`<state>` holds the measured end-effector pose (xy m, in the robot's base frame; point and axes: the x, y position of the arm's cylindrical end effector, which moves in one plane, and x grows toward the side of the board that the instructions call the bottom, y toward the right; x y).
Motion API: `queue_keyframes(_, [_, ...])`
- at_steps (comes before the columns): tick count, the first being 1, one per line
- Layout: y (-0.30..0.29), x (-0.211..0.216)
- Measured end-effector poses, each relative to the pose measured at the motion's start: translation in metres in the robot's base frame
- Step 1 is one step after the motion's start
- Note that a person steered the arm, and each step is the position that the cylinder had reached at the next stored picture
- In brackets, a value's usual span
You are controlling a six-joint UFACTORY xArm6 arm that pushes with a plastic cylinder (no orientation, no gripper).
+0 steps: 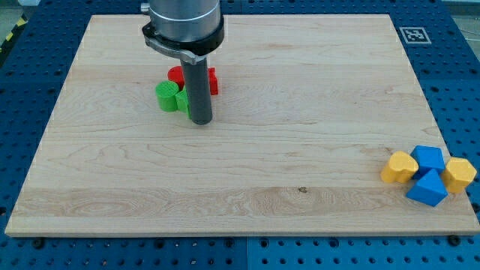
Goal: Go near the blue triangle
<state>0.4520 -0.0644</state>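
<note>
The blue triangle [428, 188] lies near the board's lower right corner, in a cluster with another blue block [429, 158] above it, a yellow block [398, 166] to its left and a yellow block [459, 174] to its right. My tip [200, 120] rests on the board at the upper left, far from the blue triangle. It stands just right of a green block [167, 95] and below a red block [177, 75]. The rod hides part of these blocks.
A second red block [213, 79] shows to the right of the rod. The wooden board [300, 90] lies on a blue perforated table. A fiducial marker [413, 34] sits beyond the board's upper right corner.
</note>
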Motion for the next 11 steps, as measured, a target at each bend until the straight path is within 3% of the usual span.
queue_keyframes(2, [0.002,0.025])
queue_keyframes(4, [0.082,0.103])
queue_keyframes(5, [0.114,0.117])
queue_keyframes(6, [0.161,0.167])
queue_keyframes(7, [0.161,0.167])
queue_keyframes(11, [0.375,0.153])
